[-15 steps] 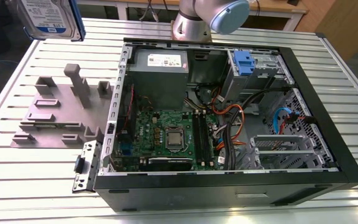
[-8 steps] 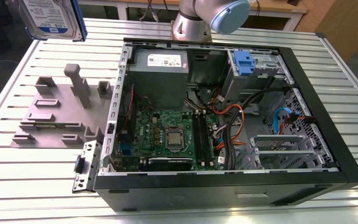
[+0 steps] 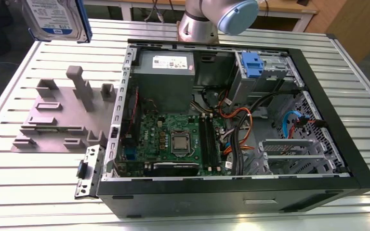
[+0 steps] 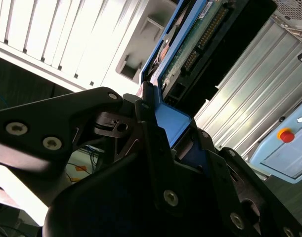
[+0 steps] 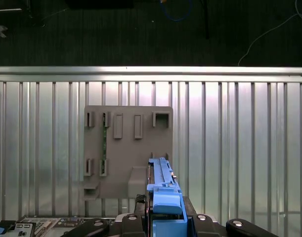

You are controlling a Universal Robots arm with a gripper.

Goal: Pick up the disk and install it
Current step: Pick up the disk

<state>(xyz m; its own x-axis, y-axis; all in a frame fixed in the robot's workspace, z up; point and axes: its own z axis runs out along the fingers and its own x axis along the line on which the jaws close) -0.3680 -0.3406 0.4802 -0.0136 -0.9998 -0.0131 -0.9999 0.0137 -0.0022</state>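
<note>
Aluminium table [image 3: 37, 183]: in the exterior view, a ribbed silver top. It carries an open black computer case [image 3: 339, 159] and, to the exterior view's left of the case, a grey holder plate [image 3: 50, 127] with upright pegs and slots.
Silver disk [image 3: 55, 19]: at the far corner on the exterior view's left, raised clear of the table. Its label face is toward the camera, a blue rail runs down one edge, and it is well apart from the computer case.
Robot arm [image 3: 227, 14]: a grey-blue joint on a silver column behind the case's far wall.
Case interior: a grey power supply box [image 3: 164, 72] sits at the far side, with a green motherboard [image 3: 172, 139] nearer the camera. A blue latch piece [image 3: 252, 65] sits in the bay toward the exterior view's right.

Black gripper [image 4: 171, 124]: in the second wrist view, its fingers are clenched on the disk's end, pressing the blue rail from both sides.
Held disk [image 4: 195, 42]: angled away from the camera, showing its green circuit-board underside and connector row.
Pale holder plate [image 4: 141, 47]: beyond the disk, on the ribbed table.
Red button [image 4: 286, 134]: on a pale box beside the table.

Edge-on disk [image 5: 163, 182]: in the first wrist view, the blue rail faces the camera and overlaps the holder plate's edge.
Clamping gripper [image 5: 165, 217]: grasping the disk's end.
Flat holder plate [image 5: 126, 148]: lies on the table [image 5: 239, 148], with a thin green strip [image 5: 105, 140] in one slot.
Dark floor [image 5: 91, 34]: beyond the table's edge.
</note>
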